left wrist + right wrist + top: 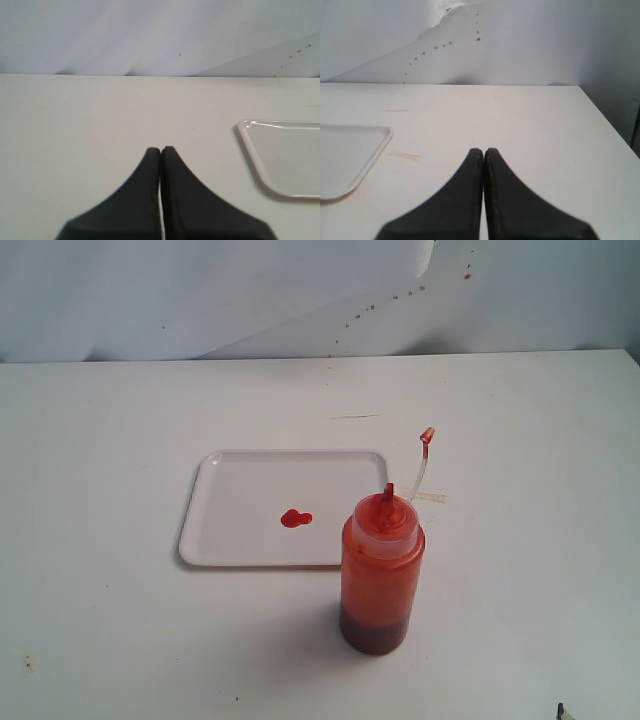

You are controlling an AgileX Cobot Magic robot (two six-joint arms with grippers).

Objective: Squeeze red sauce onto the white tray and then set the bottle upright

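Exterior view: red sauce sitting on white tray, bottle standing upright; left gripper, right gripper resting pressed together, empty. Looking done.

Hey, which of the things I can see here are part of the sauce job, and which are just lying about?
Part of the job:
- bottle, standing upright
- white tray
- red sauce, a blob on the tray

Just lying about:
- reddish specks on the backdrop
- faint streak on the table
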